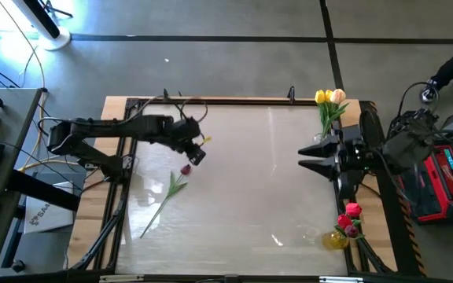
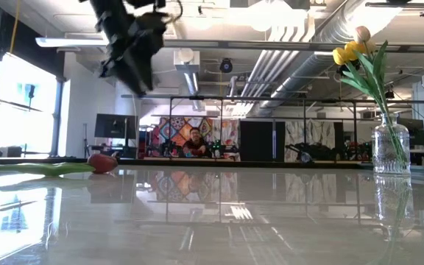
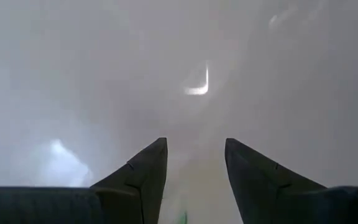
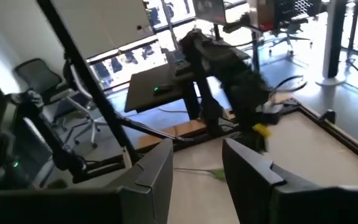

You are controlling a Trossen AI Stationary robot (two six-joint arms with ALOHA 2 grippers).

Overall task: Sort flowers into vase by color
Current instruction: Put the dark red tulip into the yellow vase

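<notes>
One dark maroon tulip with a long green stem [image 1: 169, 193] lies flat on the shiny white table [image 1: 242, 181], alone. Just above its head hangs the left gripper [image 1: 198, 149], fingers apart, holding nothing. Across the table from that tulip, the right gripper [image 1: 305, 157] waits open and empty. Yellow and peach tulips [image 1: 330, 97] stand in a clear glass vase [image 2: 391, 145]. Red-pink tulips [image 1: 350, 217] sit in what may be a yellow vase [image 1: 336, 239].

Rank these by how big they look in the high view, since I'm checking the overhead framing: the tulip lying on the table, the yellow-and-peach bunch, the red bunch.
1. Lying tulip, longest thanks to its stem.
2. Yellow-and-peach bunch.
3. Red bunch, close to the second; the order is unsure.
</notes>
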